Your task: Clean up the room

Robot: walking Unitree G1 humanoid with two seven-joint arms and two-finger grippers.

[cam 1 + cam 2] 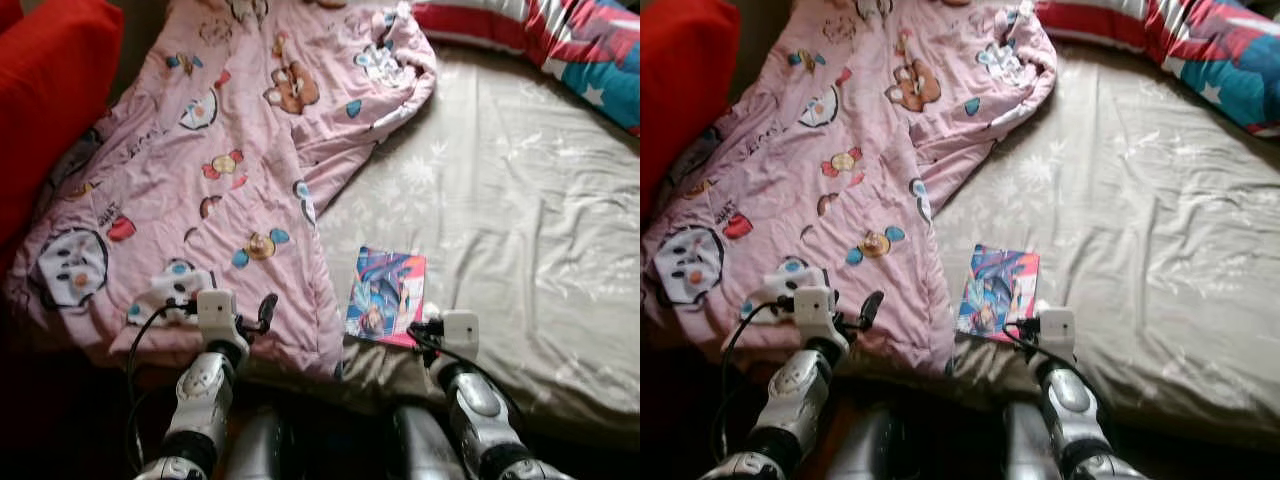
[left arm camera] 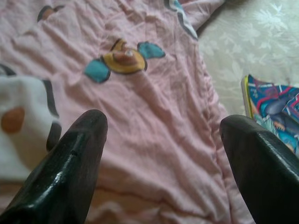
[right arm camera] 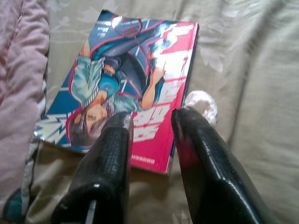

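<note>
Book (image 1: 386,296) flat on beige sheet (image 1: 520,220), near bed's front edge, just beside pink quilt (image 1: 200,180) hem. Lies at 11 o'clock from right gripper (image 3: 150,122), close; fingertips at its near pink corner, one finger (image 3: 112,140) overlapping the cover in right wrist view, the other off the edge. Contact or hover: cannot tell. Narrow gap between the fingers, nothing pinched. Long axis of book roughly 12–6 in head views, tipped slightly toward 1. Small clear ring-like item (image 3: 202,103) beside that corner; identity unclear.

Left gripper (image 2: 163,140) spread wide over quilt, empty; book at 3 o'clock from it, farther off. Right arm clearly the nearer one for the pick, by judgement.

Surface soft and wrinkled: thin book likely to sink, edge grip hard. Red cushion (image 1: 50,100) at 10 o'clock, striped red-blue bedding (image 1: 590,50) at 1 o'clock.
</note>
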